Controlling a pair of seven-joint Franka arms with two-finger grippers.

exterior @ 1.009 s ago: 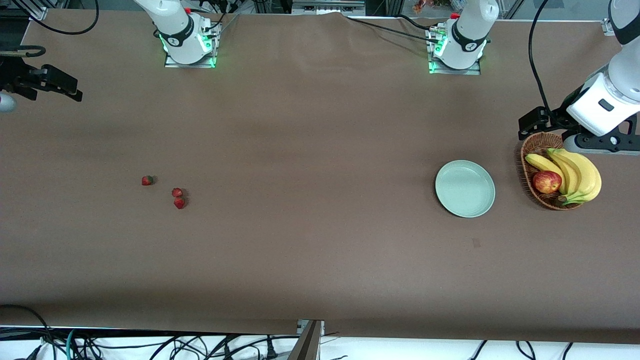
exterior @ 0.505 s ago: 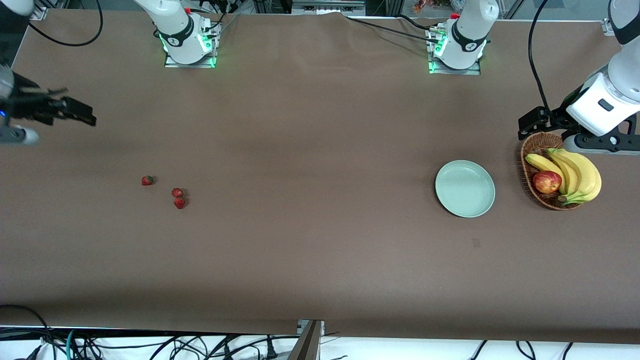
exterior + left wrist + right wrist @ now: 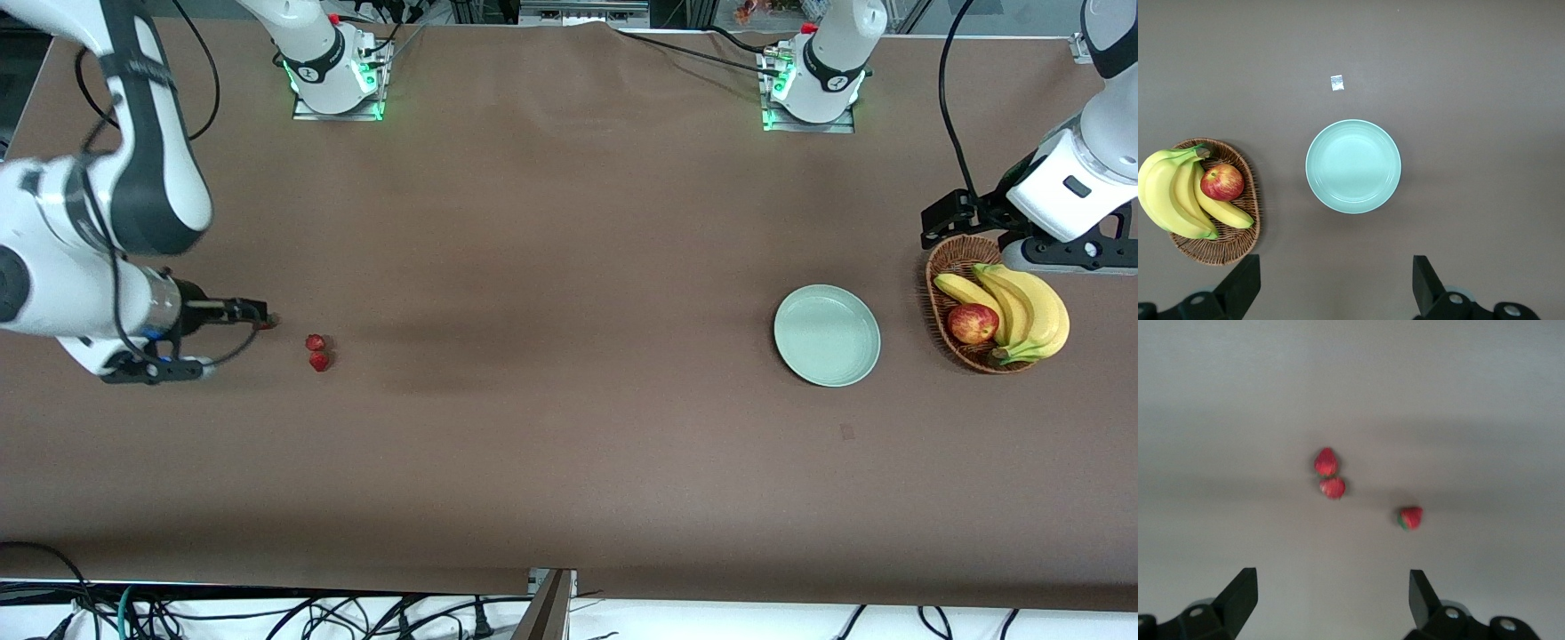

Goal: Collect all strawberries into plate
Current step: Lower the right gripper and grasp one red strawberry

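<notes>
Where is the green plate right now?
The plate sits empty on the table toward the left arm's end, beside the wicker fruit basket. The left wrist view looks down on it.

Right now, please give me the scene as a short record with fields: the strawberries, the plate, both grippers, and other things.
strawberries: three on the table toward the right arm's end; two touching, one apart
plate: mint green, holds nothing
right gripper: open, over the table near the strawberries
left gripper: open, waiting above the basket
other: wicker basket beside the plate, with bananas and an apple
</notes>
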